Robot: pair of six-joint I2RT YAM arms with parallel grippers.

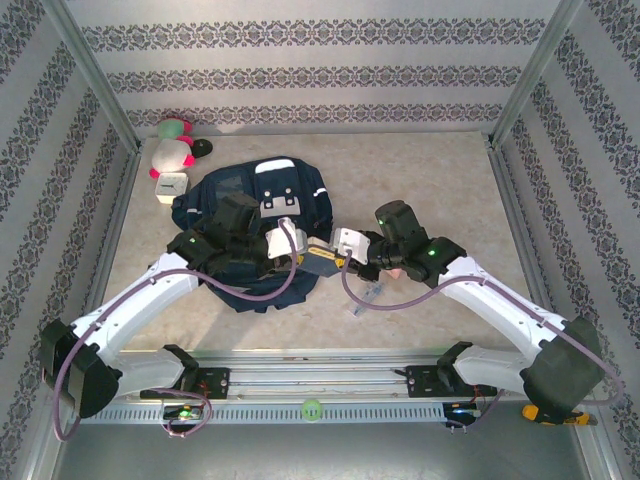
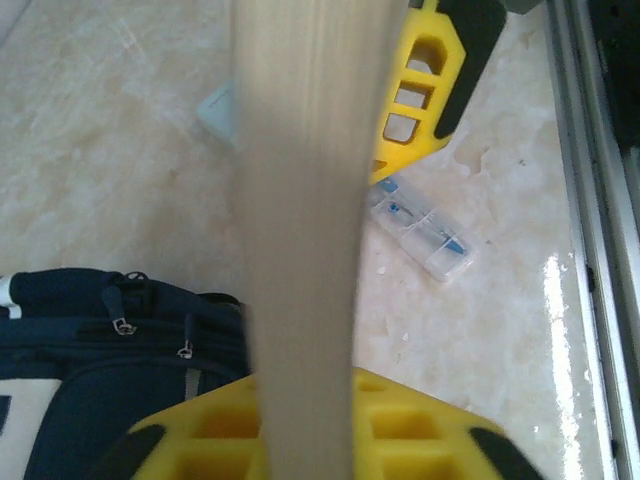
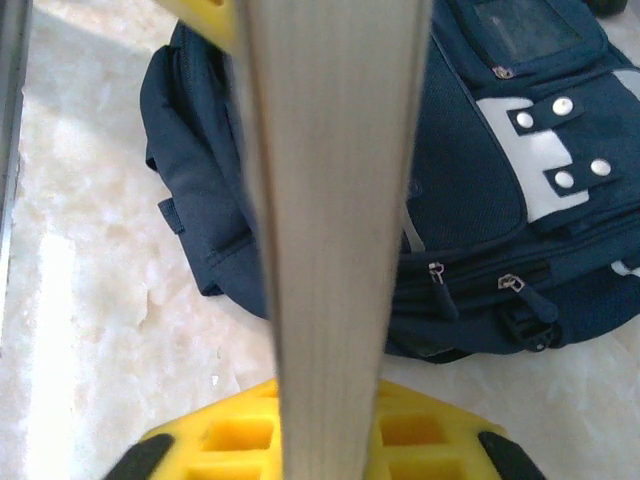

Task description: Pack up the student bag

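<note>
The student bag (image 1: 215, 200), a navy backpack with pale buckle patches, lies flat at mid-table; its zippers face me in the right wrist view (image 3: 480, 150) and its corner shows in the left wrist view (image 2: 90, 340). Over its right edge, a book (image 1: 322, 258) hangs between both arms. My left gripper (image 1: 300, 255) is shut on the book, whose pale page edge (image 2: 305, 200) rises between the yellow fingers (image 2: 430, 435). My right gripper (image 1: 347, 262) pinches the same book (image 3: 330, 200) from the other side, its fingers (image 3: 215, 440) pressed against it.
A clear plastic case with a blue pen (image 2: 420, 230) lies on the table near the front (image 1: 368, 295). A pink and green plush (image 1: 172, 150) and a small white box (image 1: 172, 185) sit at the back left. A metal rail (image 2: 585, 200) runs along the near edge.
</note>
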